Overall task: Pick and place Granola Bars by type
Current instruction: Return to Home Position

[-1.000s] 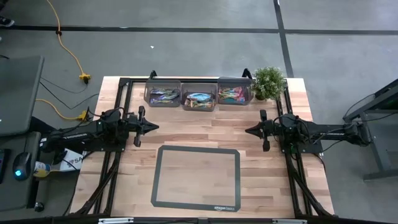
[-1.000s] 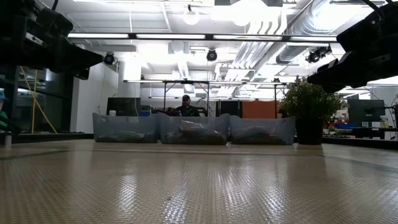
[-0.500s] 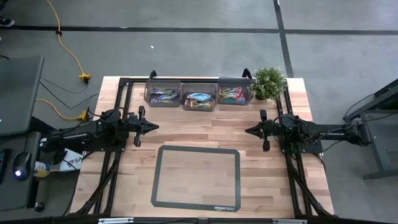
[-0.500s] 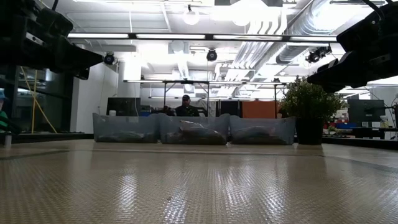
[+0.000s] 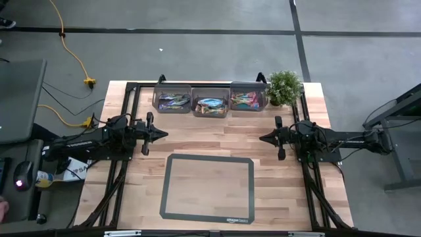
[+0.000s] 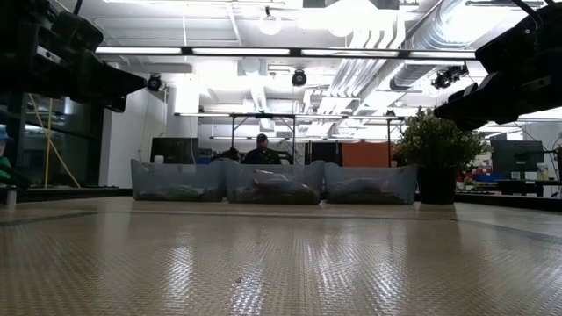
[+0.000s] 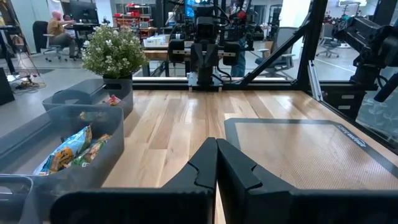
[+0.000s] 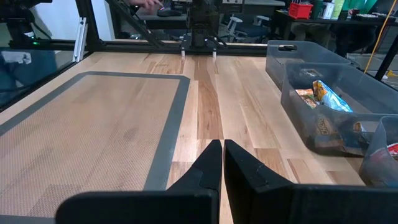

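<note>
Granola Bars (image 5: 212, 103) too small to count from above, blurred shapes inside the bins (image 6: 180, 175) (low view)

Wooden table (image 5: 197, 141) with grey-edged mat (image 5: 207, 187), three clear bins (image 5: 210, 88), potted plant (image 5: 284, 87)

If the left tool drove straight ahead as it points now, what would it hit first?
Most likely the right tool, which faces the left tool head-on above the bare wood table; nothing stands between them, though exact height match is unclear.
</note>
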{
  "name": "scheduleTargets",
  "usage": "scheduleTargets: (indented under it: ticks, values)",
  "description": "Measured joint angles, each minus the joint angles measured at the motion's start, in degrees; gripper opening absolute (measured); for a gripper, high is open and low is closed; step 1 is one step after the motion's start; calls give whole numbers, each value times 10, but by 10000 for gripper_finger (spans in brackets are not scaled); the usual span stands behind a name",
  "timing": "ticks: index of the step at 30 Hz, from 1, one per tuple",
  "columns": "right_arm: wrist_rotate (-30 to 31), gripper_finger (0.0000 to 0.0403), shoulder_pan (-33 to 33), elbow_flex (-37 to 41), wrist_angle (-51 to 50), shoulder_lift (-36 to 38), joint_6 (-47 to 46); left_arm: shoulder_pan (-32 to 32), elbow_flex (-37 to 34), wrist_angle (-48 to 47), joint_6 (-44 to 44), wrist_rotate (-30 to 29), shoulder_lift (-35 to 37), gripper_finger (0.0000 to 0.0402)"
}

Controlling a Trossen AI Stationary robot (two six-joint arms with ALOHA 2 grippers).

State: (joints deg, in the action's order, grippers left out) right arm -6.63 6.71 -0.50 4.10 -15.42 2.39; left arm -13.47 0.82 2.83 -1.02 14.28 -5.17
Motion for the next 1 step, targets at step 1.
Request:
scheduleTargets:
  ticks: [1]
  values:
    - [0, 0, 0, 0, 0, 0, 0, 0, 0, 0, 0, 0, 0, 2]
